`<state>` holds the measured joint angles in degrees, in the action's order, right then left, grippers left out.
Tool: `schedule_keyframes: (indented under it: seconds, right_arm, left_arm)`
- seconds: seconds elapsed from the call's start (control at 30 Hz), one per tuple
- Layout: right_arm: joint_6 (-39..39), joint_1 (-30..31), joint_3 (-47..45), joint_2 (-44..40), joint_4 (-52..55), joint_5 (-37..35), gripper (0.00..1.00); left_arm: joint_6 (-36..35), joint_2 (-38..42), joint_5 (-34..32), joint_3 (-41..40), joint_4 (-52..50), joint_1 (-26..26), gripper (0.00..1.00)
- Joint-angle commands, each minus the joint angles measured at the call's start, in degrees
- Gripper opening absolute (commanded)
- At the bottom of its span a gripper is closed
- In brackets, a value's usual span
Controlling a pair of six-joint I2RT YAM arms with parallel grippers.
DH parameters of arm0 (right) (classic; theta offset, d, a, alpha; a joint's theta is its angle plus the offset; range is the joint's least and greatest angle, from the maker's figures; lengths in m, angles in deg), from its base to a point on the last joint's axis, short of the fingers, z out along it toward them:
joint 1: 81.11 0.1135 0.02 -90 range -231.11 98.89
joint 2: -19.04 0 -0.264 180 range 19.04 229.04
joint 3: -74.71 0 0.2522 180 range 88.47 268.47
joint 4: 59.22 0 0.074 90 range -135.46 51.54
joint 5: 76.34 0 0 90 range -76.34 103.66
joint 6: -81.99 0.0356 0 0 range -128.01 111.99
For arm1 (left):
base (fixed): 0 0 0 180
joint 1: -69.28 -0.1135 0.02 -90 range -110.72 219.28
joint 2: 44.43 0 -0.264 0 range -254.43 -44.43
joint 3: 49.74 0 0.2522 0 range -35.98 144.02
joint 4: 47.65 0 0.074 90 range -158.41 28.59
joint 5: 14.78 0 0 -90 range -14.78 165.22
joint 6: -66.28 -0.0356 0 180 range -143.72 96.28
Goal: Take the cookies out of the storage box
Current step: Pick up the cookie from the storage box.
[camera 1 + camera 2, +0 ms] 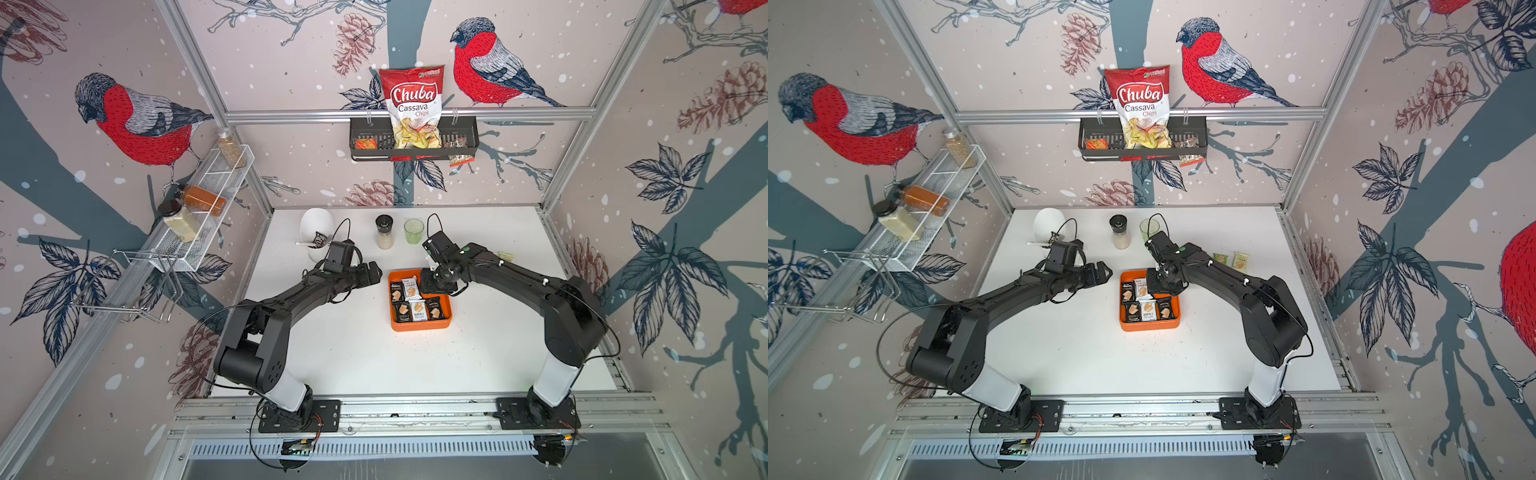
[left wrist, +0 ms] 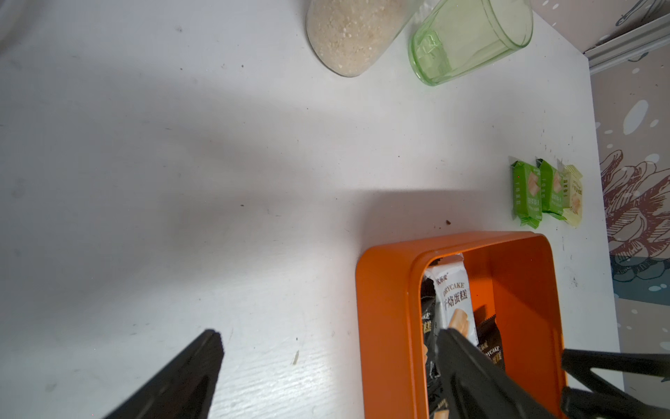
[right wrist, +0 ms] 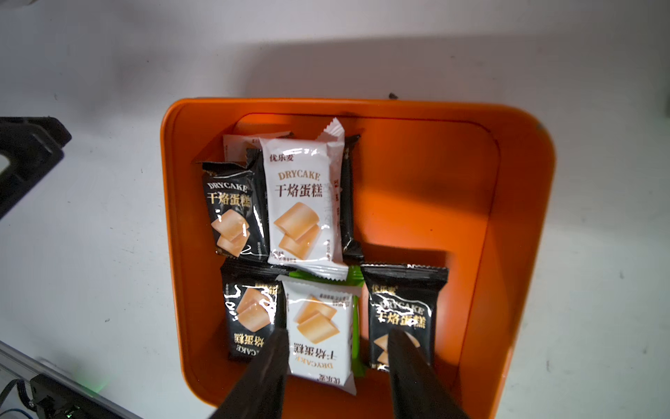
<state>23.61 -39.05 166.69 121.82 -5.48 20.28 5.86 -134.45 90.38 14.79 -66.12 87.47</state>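
My right arm point(image 1: 519, 274) arches in from the near edge of the table point(image 1: 374, 357), elbow high, wrist bent down over the far right part of the box point(image 1: 420, 326). My right claw point(image 3: 339, 335) is spread inside it, astride a white cookie point(image 3: 319, 326). One finger point(image 3: 268, 366) sits at that cookie's edge and the other over a black cookie point(image 3: 400, 308); nothing is pinched. My left arm point(image 1: 291, 291) lies low, and its left claw point(image 2: 330, 333) is spread wide just beside the box's far left corner, not touching it.

The cookies point(image 3: 304, 203) crowd one side of the box; the other side is bare orange floor. On the near side of the box the table lies open. Beyond it stand a jar point(image 1: 384, 237) and a glass point(image 1: 414, 231), well apart from it. Three loose cookies point(image 2: 527, 192) lie on the table right of the box.

In both top views my wrist hides the box's far right corner. A green cookie point(image 3: 355, 319) shows only an edge under the white one.
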Motion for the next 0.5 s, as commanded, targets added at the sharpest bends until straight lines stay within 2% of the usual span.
schedule_keyframes:
  seconds: [0.0, 0.27, 0.47]
  right_arm:
    - [2.20, 1.49, 0.07, 1.00, 2.95, -2.81, 0.49]
    - [3.76, 3.37, 2.03, 5.21, 8.46, -8.98, 0.47]
    - [4.42, 3.20, 1.42, 5.06, 8.89, -10.24, 0.46]
  left_arm:
    - [0.14, 0.30, 0.41, -0.31, 1.54, 0.09, 0.96]
    - [0.27, 0.37, 0.22, 0.03, 1.46, 0.11, 0.96]
    - [-0.16, 0.52, -0.21, -0.05, 1.11, 0.09, 0.96]
